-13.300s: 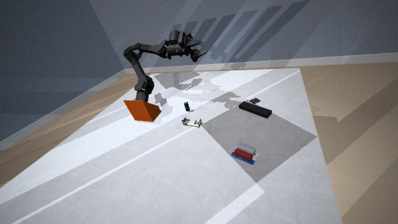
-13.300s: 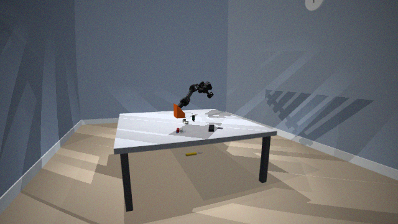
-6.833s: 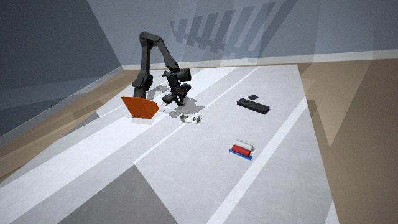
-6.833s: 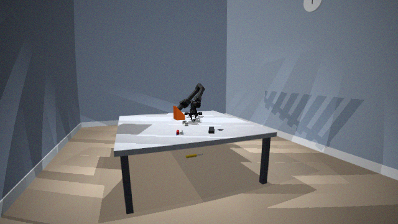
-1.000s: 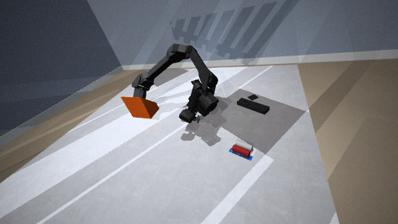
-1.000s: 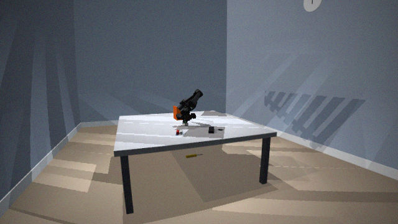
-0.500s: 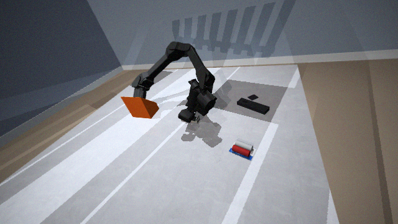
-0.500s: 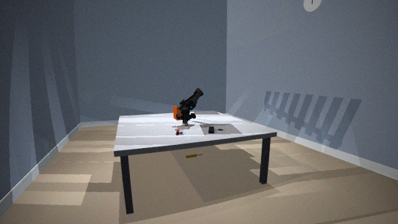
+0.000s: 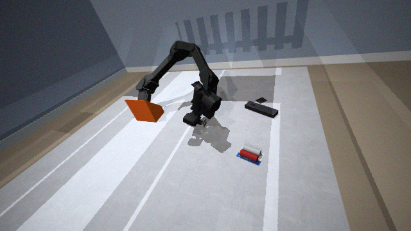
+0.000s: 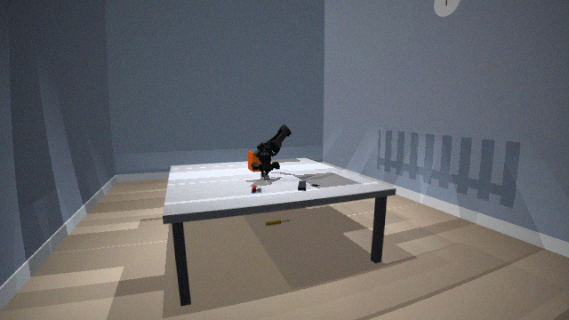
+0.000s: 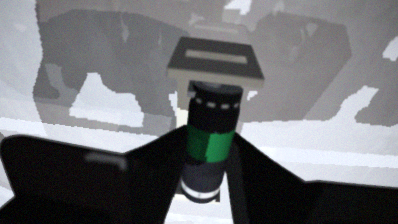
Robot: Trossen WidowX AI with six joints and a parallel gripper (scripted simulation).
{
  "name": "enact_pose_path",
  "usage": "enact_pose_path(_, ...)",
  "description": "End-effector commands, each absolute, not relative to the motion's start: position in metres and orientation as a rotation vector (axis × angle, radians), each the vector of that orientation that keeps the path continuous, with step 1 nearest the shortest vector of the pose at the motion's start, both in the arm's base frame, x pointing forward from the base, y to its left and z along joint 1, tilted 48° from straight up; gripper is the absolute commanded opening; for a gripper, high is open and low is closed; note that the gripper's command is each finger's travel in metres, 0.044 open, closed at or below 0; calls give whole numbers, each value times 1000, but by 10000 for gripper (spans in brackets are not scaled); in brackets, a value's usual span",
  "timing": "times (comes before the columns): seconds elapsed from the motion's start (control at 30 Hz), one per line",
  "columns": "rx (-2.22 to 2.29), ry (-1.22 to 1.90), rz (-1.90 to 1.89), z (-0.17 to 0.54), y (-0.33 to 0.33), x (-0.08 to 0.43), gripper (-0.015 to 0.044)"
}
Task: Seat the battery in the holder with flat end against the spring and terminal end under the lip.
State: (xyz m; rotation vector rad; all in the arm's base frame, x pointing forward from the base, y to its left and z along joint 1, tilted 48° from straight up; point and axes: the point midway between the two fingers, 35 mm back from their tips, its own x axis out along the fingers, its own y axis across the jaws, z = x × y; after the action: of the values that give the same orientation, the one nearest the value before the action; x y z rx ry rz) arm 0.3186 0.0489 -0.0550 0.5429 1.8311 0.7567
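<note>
The battery (image 11: 210,145), black with a green band and a pale ring at its near end, lies lengthwise between the black fingers in the wrist view. My gripper (image 11: 208,135) (image 9: 200,122) (image 10: 265,176) is shut on it, low over the table. The holder (image 11: 215,66) shows a pale frame with a dark, slotted top piece at the far end. The battery's far end is just below that piece in the image; I cannot tell whether it is under it or touching. The fingers and battery hide most of the holder, including its near end. The spring cannot be made out.
A red cylinder (image 9: 248,155) and a white cylinder (image 9: 252,149) lie on a blue base. A long black box (image 9: 261,109) (image 10: 301,186) and a small dark square (image 9: 261,100) lie further back. An orange panel (image 9: 142,111) (image 10: 253,162) stands by the arm's base. A yellow-handled tool (image 10: 273,222) is on the floor.
</note>
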Motion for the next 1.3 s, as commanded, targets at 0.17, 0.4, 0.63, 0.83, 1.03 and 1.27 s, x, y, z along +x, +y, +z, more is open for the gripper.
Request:
enact_pose_path(0.17,548,1773,737,-59,50,323,81)
enact_pose_path(0.4,555,1747,723,-59,51,322,81)
enact_pose_path(0.63,562,1720,709,-60,51,321,81)
enact_pose_path(0.83,568,1698,698,-60,52,320,81)
enact_pose_path(1.03,574,1676,688,-59,52,319,81)
enact_pose_path(1.27,579,1650,675,-59,53,318,81)
